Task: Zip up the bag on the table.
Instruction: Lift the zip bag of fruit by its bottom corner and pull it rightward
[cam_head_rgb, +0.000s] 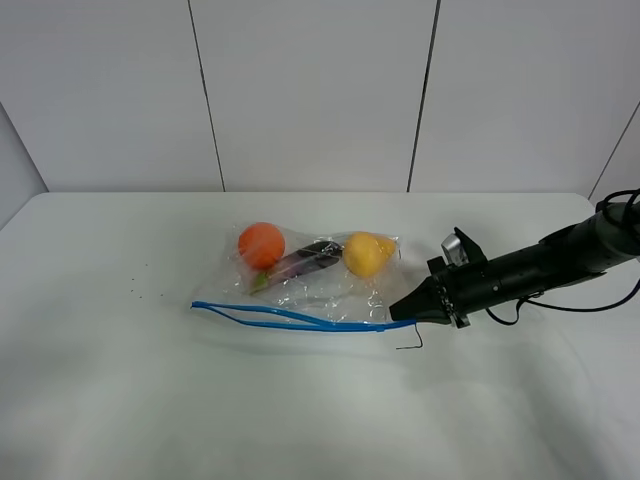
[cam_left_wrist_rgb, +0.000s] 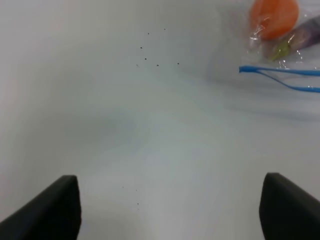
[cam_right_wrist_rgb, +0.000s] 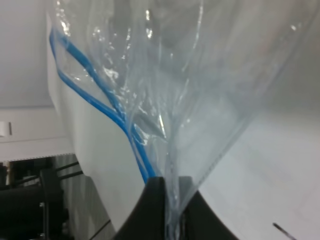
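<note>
The clear bag (cam_head_rgb: 318, 292) lies on the white table (cam_head_rgb: 120, 380) with an orange (cam_head_rgb: 261, 244), a purple eggplant (cam_head_rgb: 305, 261) and a yellow pear (cam_head_rgb: 366, 253) inside. Its blue zipper strip (cam_head_rgb: 290, 318) runs along the near edge and gapes open at the left end. My right gripper (cam_head_rgb: 407, 311) is shut on the bag's right end by the zipper. In the right wrist view the fingers (cam_right_wrist_rgb: 155, 210) pinch the plastic (cam_right_wrist_rgb: 200, 100). My left gripper (cam_left_wrist_rgb: 170, 210) is open and empty over bare table, left of the bag (cam_left_wrist_rgb: 295, 47). It does not show in the exterior high view.
A small black wire-like mark (cam_head_rgb: 410, 343) lies on the table just in front of the right gripper. Tiny dark specks (cam_head_rgb: 135, 280) dot the table at the left. A panelled white wall (cam_head_rgb: 310, 90) stands behind the table's far edge.
</note>
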